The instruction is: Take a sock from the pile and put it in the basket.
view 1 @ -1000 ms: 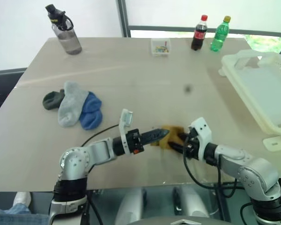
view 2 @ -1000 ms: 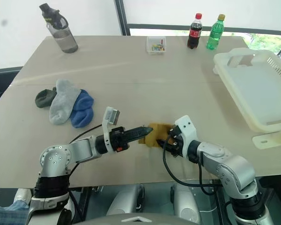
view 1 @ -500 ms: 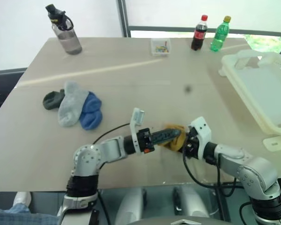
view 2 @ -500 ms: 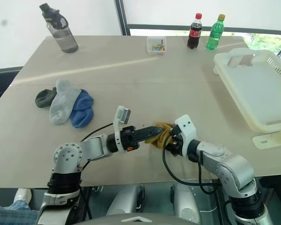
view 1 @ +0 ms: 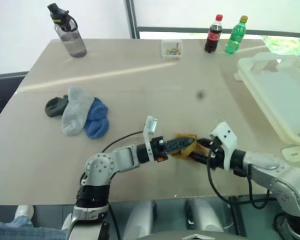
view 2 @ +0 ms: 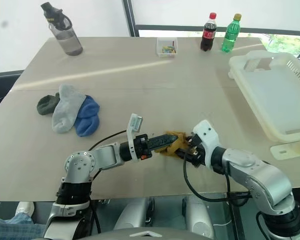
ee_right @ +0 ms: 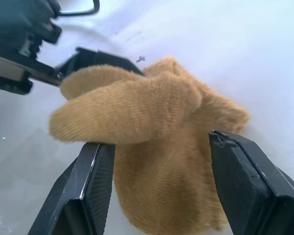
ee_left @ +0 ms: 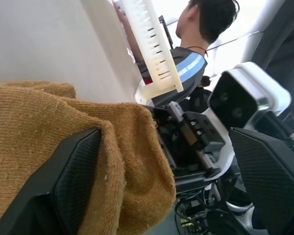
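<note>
Left eye view: your left gripper and right gripper, the left standing wide and the right part open, are meeting at the mustard sock. Pile and basket are sitting well apart on the table.

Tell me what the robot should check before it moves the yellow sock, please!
1. Yellow sock between both grippers: ok.
2. Left gripper open, a finger against the sock: ok.
3. Right gripper holding the sock tightly: cannot tell; its fingers stand apart around it.
4. Basket has room: ok.
5. Other socks out of the way: ok.
6. Sock lifted off the table: cannot tell.
</note>
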`<state>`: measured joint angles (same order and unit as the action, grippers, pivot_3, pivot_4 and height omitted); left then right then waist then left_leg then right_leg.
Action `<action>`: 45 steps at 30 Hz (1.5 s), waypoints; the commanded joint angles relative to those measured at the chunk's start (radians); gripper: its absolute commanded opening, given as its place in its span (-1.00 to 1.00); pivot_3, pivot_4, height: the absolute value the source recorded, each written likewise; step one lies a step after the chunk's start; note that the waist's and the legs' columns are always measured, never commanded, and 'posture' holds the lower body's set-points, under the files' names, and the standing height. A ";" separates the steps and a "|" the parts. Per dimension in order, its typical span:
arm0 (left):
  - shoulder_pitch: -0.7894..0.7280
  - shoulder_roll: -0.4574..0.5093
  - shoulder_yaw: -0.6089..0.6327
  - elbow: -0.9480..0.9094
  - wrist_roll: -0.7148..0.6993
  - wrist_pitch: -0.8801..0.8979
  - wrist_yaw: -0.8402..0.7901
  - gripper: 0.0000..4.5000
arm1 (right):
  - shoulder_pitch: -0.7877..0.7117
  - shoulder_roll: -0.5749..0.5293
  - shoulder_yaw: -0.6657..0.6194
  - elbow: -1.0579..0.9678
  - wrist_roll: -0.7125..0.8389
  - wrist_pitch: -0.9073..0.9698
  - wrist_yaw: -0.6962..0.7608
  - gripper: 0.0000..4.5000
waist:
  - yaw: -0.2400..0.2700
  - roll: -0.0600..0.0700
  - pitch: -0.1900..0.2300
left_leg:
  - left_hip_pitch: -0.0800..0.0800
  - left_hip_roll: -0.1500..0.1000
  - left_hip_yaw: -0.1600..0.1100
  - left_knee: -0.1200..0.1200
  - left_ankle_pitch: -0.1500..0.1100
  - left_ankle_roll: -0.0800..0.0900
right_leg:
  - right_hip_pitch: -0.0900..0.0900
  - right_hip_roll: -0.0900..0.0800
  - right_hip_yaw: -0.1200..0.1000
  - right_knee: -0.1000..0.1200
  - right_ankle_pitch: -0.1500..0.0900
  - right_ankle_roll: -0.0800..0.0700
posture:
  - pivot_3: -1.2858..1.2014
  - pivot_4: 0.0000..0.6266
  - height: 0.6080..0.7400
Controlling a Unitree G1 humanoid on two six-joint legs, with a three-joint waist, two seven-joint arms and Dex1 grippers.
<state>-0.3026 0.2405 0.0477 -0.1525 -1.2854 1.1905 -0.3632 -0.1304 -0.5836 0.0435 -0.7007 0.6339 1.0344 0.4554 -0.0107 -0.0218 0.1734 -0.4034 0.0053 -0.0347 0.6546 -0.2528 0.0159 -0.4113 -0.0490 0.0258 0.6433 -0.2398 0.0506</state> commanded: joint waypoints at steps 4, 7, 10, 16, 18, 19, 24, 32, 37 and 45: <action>-0.020 -0.024 0.009 -0.013 -0.007 -0.023 -0.029 0.96 | 0.029 -0.022 -0.167 -0.032 0.093 -0.023 0.039 0.36 | 0.002 0.000 0.000 | 0.000 0.000 0.000 0.000 0.000 0.000 | 0.000 0.000 0.000 0.000 0.000 0.000 | 0.03 -0.52 1.00; -0.026 -0.033 0.005 -0.015 -0.008 -0.027 -0.046 0.96 | 0.030 -0.020 -0.191 -0.030 0.120 -0.026 0.035 0.36 | 0.002 0.000 0.000 | 0.000 0.000 0.000 0.000 0.000 0.000 | 0.000 0.000 0.000 0.000 0.000 0.000 | 0.03 -0.52 1.00; -0.030 -0.040 -0.003 -0.008 0.002 -0.030 -0.054 0.96 | 0.011 -0.006 -0.181 -0.030 0.132 -0.019 0.011 0.36 | 0.000 0.000 0.000 | 0.000 0.000 0.001 0.000 0.000 0.000 | 0.000 0.000 0.000 0.000 0.000 0.000 | 0.03 -0.52 1.00; -0.035 -0.058 -0.020 0.027 0.037 -0.037 -0.077 0.96 | -0.007 0.032 -0.200 -0.015 0.141 -0.018 -0.048 0.36 | 0.002 0.000 0.000 | 0.000 0.000 0.000 0.000 0.000 0.000 | 0.000 0.000 0.000 0.000 0.000 0.000 | 0.03 -0.52 1.00; -0.039 -0.061 -0.017 0.037 0.040 -0.035 -0.081 0.96 | 0.001 0.034 -0.226 -0.015 0.162 -0.014 -0.053 0.36 | 0.002 0.000 0.000 | 0.000 0.000 0.000 0.000 0.000 0.000 | 0.000 0.000 0.000 0.000 0.000 0.000 | 0.03 -0.52 1.00; -0.042 -0.061 -0.016 0.045 0.042 -0.034 -0.084 0.96 | 0.003 0.039 -0.239 -0.014 0.172 -0.013 -0.059 0.36 | 0.001 0.000 0.000 | 0.000 0.000 0.001 0.000 0.000 0.000 | 0.000 0.000 0.001 0.000 0.000 0.000 | 0.03 -0.52 1.00; -0.052 -0.065 -0.020 0.059 0.059 -0.032 -0.098 0.96 | -0.003 0.050 -0.263 -0.005 0.209 -0.010 -0.086 0.36 | 0.001 0.000 0.000 | 0.000 0.000 0.001 0.000 0.000 0.000 | 0.000 0.000 0.001 0.000 0.000 0.000 | 0.03 -0.52 1.00; -0.064 -0.081 -0.020 0.076 0.069 -0.031 -0.141 0.96 | -0.002 0.125 -0.146 0.051 0.154 -0.028 -0.162 0.36 | 0.000 0.000 0.000 | 0.001 0.000 0.001 0.000 0.000 0.000 | 0.000 0.001 0.001 0.001 0.000 0.000 | 0.03 -0.52 1.00; -0.071 -0.089 -0.019 0.087 0.072 -0.029 -0.161 0.96 | 0.006 0.159 -0.112 0.053 0.147 -0.020 -0.185 0.36 | 0.000 0.000 0.000 | 0.001 0.000 0.001 0.000 0.000 0.000 | 0.000 0.000 0.001 0.001 0.000 0.000 | 0.03 -0.52 1.00; -0.084 -0.099 -0.018 0.106 0.095 -0.024 -0.179 0.96 | 0.016 0.151 -0.098 0.040 0.149 -0.001 -0.185 0.36 | 0.000 0.000 0.000 | 0.001 0.000 0.001 0.000 0.000 0.000 | 0.000 0.001 0.001 0.002 0.000 0.000 | 0.03 -0.52 1.00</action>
<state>-0.3735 0.1497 0.0298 -0.0349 -1.1791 1.1655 -0.5198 -0.1164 -0.4258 -0.0514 -0.6254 0.7691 1.0267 0.2725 -0.0109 -0.0217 0.1733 -0.4023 0.0051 -0.0339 0.6548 -0.2527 0.0158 -0.4110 -0.0484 0.0268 0.6450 -0.2395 0.0504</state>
